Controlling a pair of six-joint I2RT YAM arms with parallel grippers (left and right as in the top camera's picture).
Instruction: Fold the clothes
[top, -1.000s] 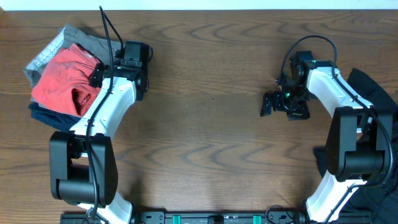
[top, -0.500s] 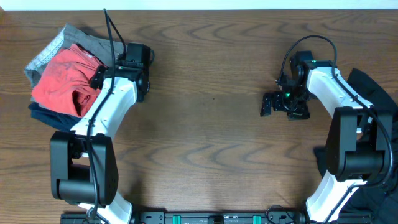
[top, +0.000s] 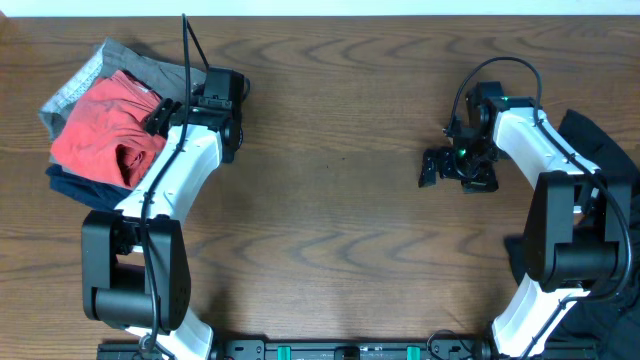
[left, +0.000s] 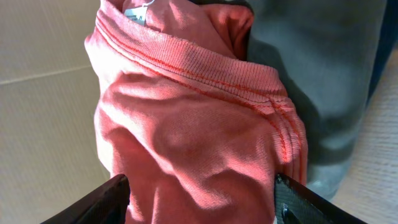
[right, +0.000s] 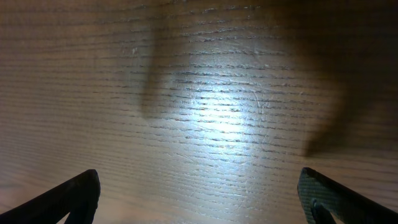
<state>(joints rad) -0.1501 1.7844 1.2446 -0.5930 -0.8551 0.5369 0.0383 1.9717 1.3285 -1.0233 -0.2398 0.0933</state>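
Salmon-red ribbed knit garment (left: 199, 124), soft, light and floppy, heaped on grey and navy clothes (top: 122, 55) at the wooden counter's (top: 330, 200) far-left corner; left gripper (left: 202, 202) jaws spread astride its bunched fold, stitched hem (left: 205, 68) likely the best pinch; right gripper (right: 199, 193) jaws wide, empty.

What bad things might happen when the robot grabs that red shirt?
The red shirt is bunched up between the open fingers of the left gripper, so it might pinch several layers at once and lift a lump instead of one edge. The shirt lies on grey clothes, which might get dragged along. The pile sits near a corner of the table, so a pull could perhaps tip something off.
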